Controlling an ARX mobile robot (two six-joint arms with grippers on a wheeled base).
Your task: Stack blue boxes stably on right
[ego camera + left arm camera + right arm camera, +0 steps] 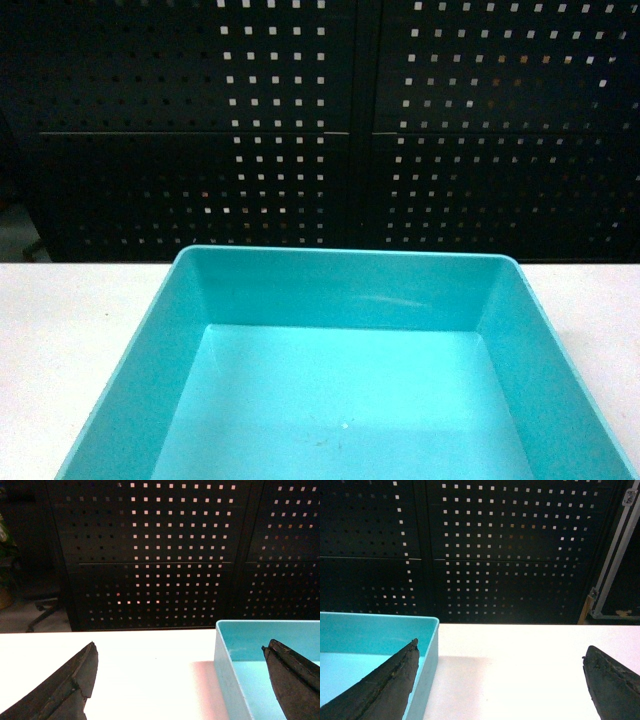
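A light turquoise blue box [340, 292] sits on the white table [70, 320], centred near its front edge in the head view, with nothing inside it. Neither gripper shows in the head view. My left gripper [179, 645] is open and is held level, pointing forward well above the table. My right gripper [500, 645] is open too and is held about level, pointing forward well above the table.
A black perforated metal panel [320, 130] stands right behind the table's far edge. A chair base [42, 612] shows on the floor at far left in the left wrist view. A metal-edged frame [615, 555] leans at far right in the right wrist view.
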